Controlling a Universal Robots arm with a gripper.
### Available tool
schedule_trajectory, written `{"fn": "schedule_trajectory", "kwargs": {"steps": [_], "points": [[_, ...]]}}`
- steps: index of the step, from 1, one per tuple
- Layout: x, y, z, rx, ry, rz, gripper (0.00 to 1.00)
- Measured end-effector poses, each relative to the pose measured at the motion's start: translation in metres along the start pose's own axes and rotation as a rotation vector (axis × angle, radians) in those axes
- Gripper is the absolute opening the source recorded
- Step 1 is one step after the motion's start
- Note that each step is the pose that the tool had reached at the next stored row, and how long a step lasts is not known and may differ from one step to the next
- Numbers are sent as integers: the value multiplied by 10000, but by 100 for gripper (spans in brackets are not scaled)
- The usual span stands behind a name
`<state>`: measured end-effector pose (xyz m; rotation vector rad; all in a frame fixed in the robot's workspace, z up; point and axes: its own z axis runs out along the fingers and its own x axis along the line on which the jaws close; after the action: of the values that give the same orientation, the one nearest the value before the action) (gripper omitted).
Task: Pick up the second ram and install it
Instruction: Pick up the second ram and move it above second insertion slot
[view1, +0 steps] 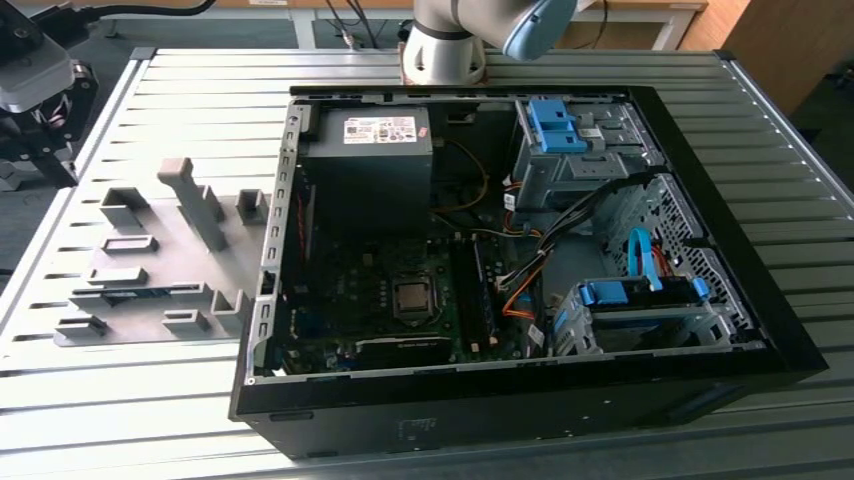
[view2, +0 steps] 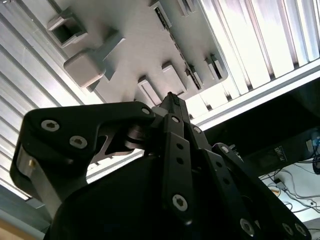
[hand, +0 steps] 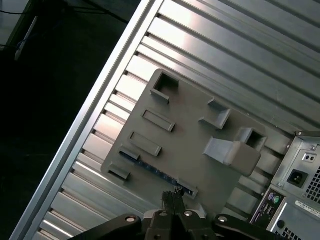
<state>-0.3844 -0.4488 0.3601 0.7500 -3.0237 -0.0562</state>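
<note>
Hovering over second ram (hand: 156, 172) in grey fixture (hand: 190, 115), end effector (hand: 171, 195) clenched, apparently empty. Risk: descending unopened, jabbing stick's edge.

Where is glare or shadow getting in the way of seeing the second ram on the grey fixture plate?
Exterior view: the slats around the fixture wash out white, but the second ram reads as a thin blue-green strip on the fixture plate. Second wrist view: the table slats blow out white, and the dark end effector sits in shadow. First wrist view: mild sheen on the slats, the second ram's edge plain.
</note>
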Motion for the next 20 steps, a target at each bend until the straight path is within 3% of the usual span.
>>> {"fn": "schedule_trajectory", "kwargs": {"steps": [20], "points": [[-2, 4, 0, 15, 38, -909, 11]]}}
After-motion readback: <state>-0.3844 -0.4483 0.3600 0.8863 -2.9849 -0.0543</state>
